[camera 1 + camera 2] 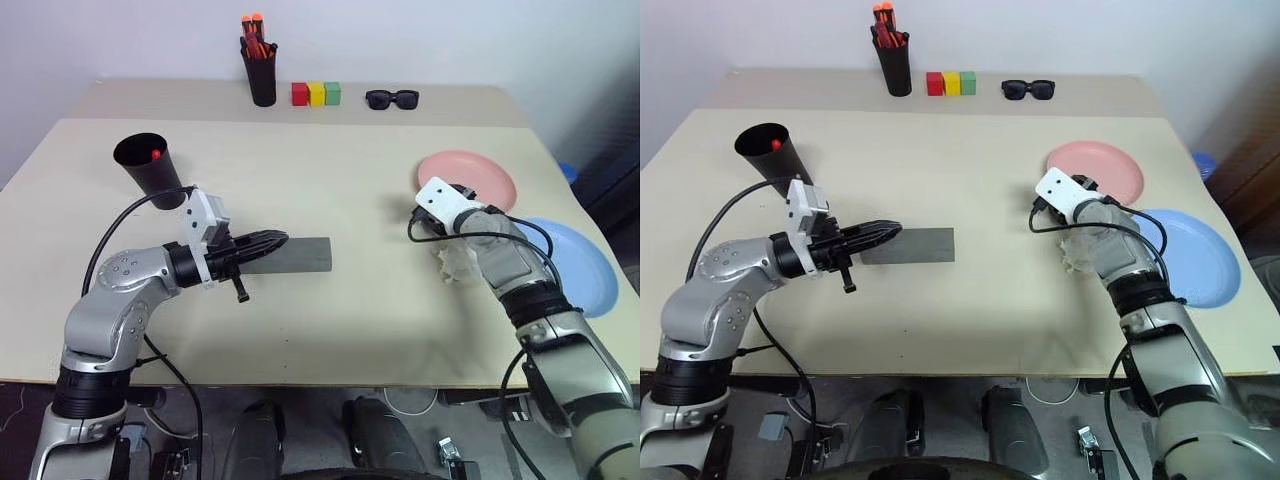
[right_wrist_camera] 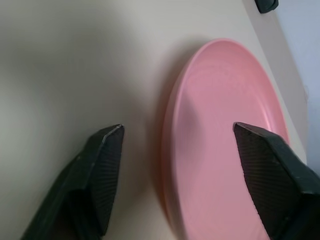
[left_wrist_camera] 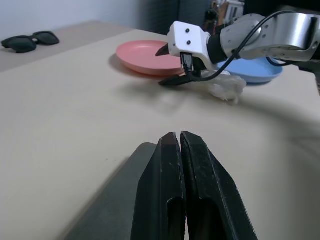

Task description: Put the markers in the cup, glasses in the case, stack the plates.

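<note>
The black cup (image 1: pixel 150 168) stands tilted at the far left, and the red end of a marker (image 1: pixel 156 154) shows inside it. The grey case (image 1: pixel 300 255) lies flat at the table's middle. My left gripper (image 1: pixel 280 238) is shut and empty, hovering over the case's left end. The pink plate (image 1: pixel 478 176) lies at the right, with the blue plate (image 1: pixel 578 262) beside it nearer the edge. My right gripper (image 2: pixel 177 132) is open at the pink plate's near-left rim, one finger on each side of the rim. The glasses are at the back of the table.
Along the back stand a black pen holder (image 1: pixel 262 78) with orange-red pens, three coloured blocks (image 1: pixel 316 94) and dark sunglasses (image 1: pixel 392 98). A clear crumpled thing (image 1: pixel 455 262) lies under my right forearm. The blue plate lies near the table's right edge.
</note>
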Motion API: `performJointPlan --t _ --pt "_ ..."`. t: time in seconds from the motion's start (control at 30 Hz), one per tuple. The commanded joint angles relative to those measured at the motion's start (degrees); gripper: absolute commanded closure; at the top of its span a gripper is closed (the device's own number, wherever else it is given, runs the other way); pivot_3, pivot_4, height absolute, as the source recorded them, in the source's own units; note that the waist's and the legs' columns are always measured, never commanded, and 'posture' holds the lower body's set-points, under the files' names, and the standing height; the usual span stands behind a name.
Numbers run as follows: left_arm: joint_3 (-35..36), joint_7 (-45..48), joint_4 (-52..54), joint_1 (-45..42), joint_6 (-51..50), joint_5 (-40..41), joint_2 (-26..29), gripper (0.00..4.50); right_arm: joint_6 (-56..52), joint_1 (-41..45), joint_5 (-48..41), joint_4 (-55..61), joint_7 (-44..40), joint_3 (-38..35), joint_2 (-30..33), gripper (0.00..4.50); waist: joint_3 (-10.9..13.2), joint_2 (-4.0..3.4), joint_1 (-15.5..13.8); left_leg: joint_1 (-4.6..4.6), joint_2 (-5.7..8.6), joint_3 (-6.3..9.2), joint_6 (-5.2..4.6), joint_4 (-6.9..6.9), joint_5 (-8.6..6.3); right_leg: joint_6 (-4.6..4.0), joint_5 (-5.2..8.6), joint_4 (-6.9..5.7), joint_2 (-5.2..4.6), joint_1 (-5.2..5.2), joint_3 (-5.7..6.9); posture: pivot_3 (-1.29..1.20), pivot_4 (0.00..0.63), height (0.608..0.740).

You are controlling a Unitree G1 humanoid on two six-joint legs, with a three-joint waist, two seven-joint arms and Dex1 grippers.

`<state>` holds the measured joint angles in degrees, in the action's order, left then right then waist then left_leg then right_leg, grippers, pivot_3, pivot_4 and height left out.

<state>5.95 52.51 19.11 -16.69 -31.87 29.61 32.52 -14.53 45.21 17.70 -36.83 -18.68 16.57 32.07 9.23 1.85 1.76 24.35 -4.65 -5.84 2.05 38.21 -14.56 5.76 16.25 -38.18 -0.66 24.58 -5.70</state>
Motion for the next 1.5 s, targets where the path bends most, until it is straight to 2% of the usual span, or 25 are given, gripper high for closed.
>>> performJointPlan --t 0.03,0.13,0.27,0.47,0.53,0.73,0.87,1.03,1.13,1.37,1.5 --pt "0.78 -2.03 3.16 0.73 -0.12 1.91 -0.42 4.50 3.11 2.45 1.13 -4.69 1.11 -0.67 -0.53 2.86 0.00 0.00 0.19 0.00 0.00 0.00 0.00 0.00 0.00 0.00 0.00 0.00 0.00 0.00 0.00 0.00 0.150 0.722" --pt "0.51 -2.89 3.77 1.38 -0.06 2.47 -0.39 4.50 4.09 3.10 1.15 -5.87 0.94 -0.93 -0.85 4.45 0.00 0.00 0.57 0.01 0.00 0.01 0.00 0.00 0.00 0.01 -0.01 0.00 0.00 0.00 0.00 0.00 0.150 0.722" --pt "0.28 -3.44 3.66 1.42 0.08 2.94 -0.29 4.50 4.79 2.65 1.81 -4.30 0.94 -1.23 -0.51 4.48 0.03 -0.06 0.84 -0.01 -0.01 0.02 0.01 -0.01 0.00 0.02 -0.01 -0.02 0.01 0.00 0.01 0.00 0.150 0.722" --pt "-1.07 -4.15 2.19 -0.16 1.23 2.57 -1.23 4.50 8.29 -2.88 2.01 11.66 -1.05 -3.18 3.52 4.48 0.07 -0.14 0.80 0.01 0.00 0.02 0.01 -0.03 0.00 0.02 -0.01 -0.02 0.00 0.03 0.01 0.00 0.150 0.722" --pt "-1.83 -4.17 1.68 -1.14 1.39 2.54 -1.85 4.50 6.34 -6.86 0.44 19.57 -4.05 -5.95 6.48 4.48 0.07 -0.14 0.49 0.02 0.00 0.03 0.01 -0.03 0.00 0.02 -0.01 -0.02 0.00 0.02 0.02 0.00 0.150 0.722" --pt "-3.63 -1.98 -0.71 -3.03 1.94 2.76 -2.05 4.50 -7.69 -22.78 -6.60 42.37 -14.33 -20.42 16.33 4.48 0.06 -0.17 -1.11 0.02 0.02 0.03 0.00 -0.01 0.00 0.03 0.00 0.02 -0.03 -0.01 0.01 0.00 0.150 0.722" --pt "-6.36 0.09 -3.54 -5.04 3.14 1.93 -3.06 4.50 -11.91 -35.87 -8.15 49.94 -19.79 -27.88 22.25 4.48 0.03 -0.19 -1.14 -0.02 0.04 0.03 -0.01 0.00 -0.01 0.01 0.01 0.07 -0.02 -0.07 0.01 0.00 0.150 0.722" --pt "-8.97 1.57 -6.68 -8.09 4.67 0.81 -4.88 4.50 -15.94 -45.82 -9.30 53.18 -21.76 -32.38 22.97 4.48 -0.02 -0.24 -0.47 -0.09 0.04 0.04 -0.01 0.01 -0.01 0.02 0.01 0.07 0.01 -0.11 -0.02 0.00 0.150 0.722" --pt "-9.42 1.92 -7.51 -8.79 5.13 0.61 -5.31 4.50 -16.90 -48.80 -10.20 54.42 -23.17 -33.12 23.37 3.51 -0.04 -0.28 -0.43 -0.15 0.04 0.03 -0.01 0.01 -0.01 0.02 0.01 0.06 0.03 -0.12 -0.06 0.00 0.150 0.722" --pt "-9.27 2.43 -7.45 -8.15 5.20 0.57 -4.94 4.50 -16.20 -47.72 -13.36 57.13 -24.78 -35.13 23.23 0.03 -0.03 -0.27 -0.78 -0.14 0.04 0.04 -0.01 0.01 -0.01 0.02 0.02 0.07 0.03 -0.14 -0.07 0.00 0.150 0.722" --pt "-9.00 2.14 -7.10 -7.53 5.05 0.50 -4.66 4.50 -13.50 -46.16 -18.19 59.84 -26.95 -35.08 21.85 0.03 -0.03 -0.27 -0.74 -0.14 0.05 0.05 -0.01 0.01 -0.01 0.02 0.02 0.06 0.03 -0.14 -0.07 0.00 0.150 0.722"
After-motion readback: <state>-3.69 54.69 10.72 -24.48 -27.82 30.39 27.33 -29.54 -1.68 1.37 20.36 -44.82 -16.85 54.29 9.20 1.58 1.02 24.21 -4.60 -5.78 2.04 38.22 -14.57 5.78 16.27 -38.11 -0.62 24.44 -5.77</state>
